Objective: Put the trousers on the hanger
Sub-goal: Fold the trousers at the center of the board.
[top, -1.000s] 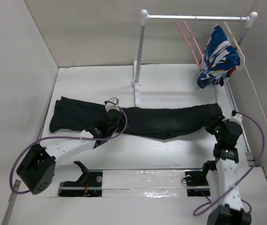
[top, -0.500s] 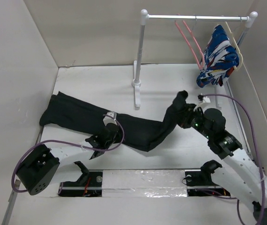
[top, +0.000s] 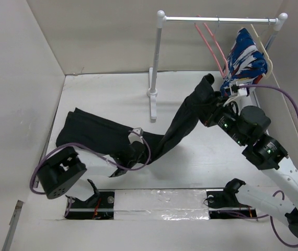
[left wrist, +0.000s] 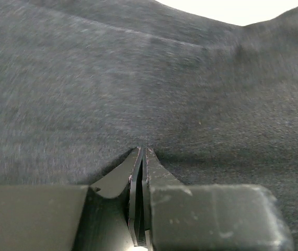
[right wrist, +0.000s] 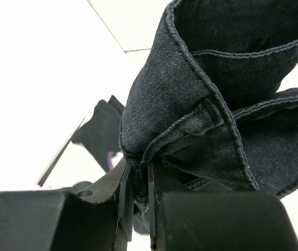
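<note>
The black trousers (top: 96, 133) lie with their legs on the table at the left, and their waist end is lifted up at the right. My right gripper (top: 211, 112) is shut on the waistband (right wrist: 191, 89) and holds it in the air below the pink hanger (top: 211, 44), which hangs on the rail. In the right wrist view the gripper (right wrist: 137, 167) pinches a fold of the waistband. My left gripper (top: 138, 146) is shut on the trousers' middle. In the left wrist view its tips (left wrist: 144, 149) press into puckered fabric (left wrist: 138, 78).
A white clothes rack stands at the back, with its post (top: 154, 68) left of the lifted cloth and its rail (top: 232, 20) above. A cream hanger with a blue, white and red garment (top: 245, 57) hangs right of the pink hanger. Walls close in on the left and right.
My right gripper has lifted the waist end up and back toward the rack. My left gripper has moved right with the trousers, and the legs have slid along the table.
</note>
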`<state>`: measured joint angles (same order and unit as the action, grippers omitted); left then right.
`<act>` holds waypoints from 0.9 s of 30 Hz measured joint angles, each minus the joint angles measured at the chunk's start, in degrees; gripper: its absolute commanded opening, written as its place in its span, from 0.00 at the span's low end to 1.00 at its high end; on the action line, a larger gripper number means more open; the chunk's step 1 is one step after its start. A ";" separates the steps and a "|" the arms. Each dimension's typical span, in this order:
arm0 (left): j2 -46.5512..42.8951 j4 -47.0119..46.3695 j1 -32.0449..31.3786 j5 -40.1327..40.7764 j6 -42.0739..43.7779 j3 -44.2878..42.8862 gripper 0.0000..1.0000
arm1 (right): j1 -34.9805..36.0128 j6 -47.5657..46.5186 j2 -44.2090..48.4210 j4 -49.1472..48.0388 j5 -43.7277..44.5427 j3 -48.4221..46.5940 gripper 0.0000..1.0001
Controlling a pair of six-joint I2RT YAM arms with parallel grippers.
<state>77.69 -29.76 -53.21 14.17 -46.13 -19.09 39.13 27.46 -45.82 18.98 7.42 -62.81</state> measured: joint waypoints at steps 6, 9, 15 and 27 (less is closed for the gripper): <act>15.21 -2.75 -8.68 -0.20 -1.33 -13.46 0.00 | 0.11 -2.80 -3.63 3.15 -0.81 -6.95 0.00; 22.67 -2.91 -12.83 -1.09 -1.31 -22.05 0.00 | 0.39 -3.76 -5.90 3.19 -1.88 -8.85 0.00; 21.00 -1.01 -14.40 -1.01 -0.96 -24.00 0.39 | 0.72 -5.35 -10.49 3.19 -3.08 -10.47 0.00; -37.20 18.62 12.07 3.91 3.08 -14.60 0.40 | 5.27 -6.38 -21.22 -0.13 -4.26 -14.40 0.00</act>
<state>40.49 -11.14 -41.15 18.09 -43.05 -33.69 44.40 21.08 -67.05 18.85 3.16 -77.21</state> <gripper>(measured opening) 0.401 0.157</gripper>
